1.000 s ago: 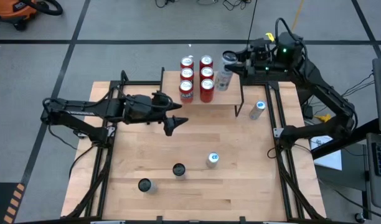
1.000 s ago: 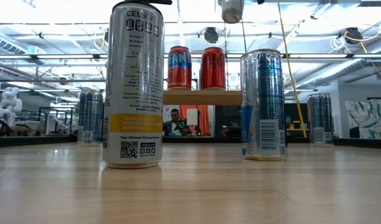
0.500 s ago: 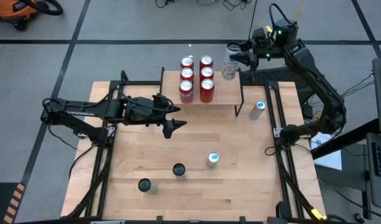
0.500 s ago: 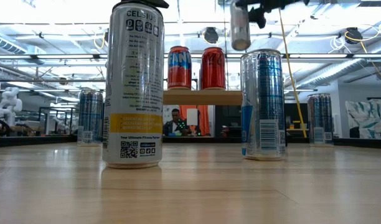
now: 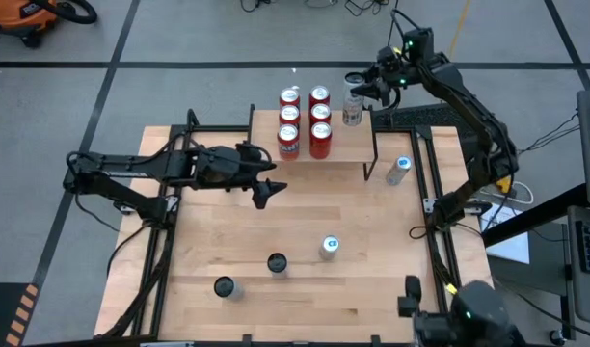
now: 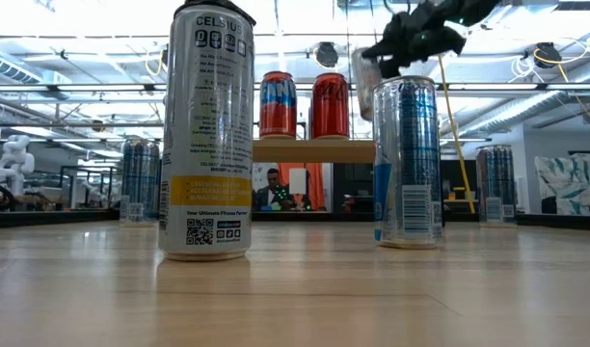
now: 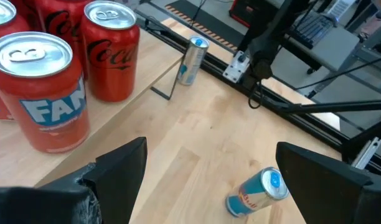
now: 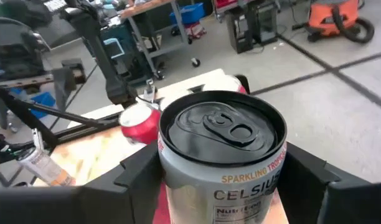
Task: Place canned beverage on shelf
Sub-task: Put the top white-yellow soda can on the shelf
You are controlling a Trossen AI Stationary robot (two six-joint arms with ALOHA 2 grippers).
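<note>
1. The right gripper (image 5: 364, 89) squeezes a silver Celsius can (image 5: 352, 99) between its two fingers, as the right wrist view shows.
2. The can is up in the air, over the right end of the shelf (image 5: 345, 151).
3. Six red cans (image 5: 305, 120) stand on the shelf in two rows.
4. The left gripper (image 5: 263, 189) waits over the table (image 5: 208, 241) with its fingers spread wide and nothing in them.
5. Five more cans (image 5: 329, 248) sit on the table.
</note>
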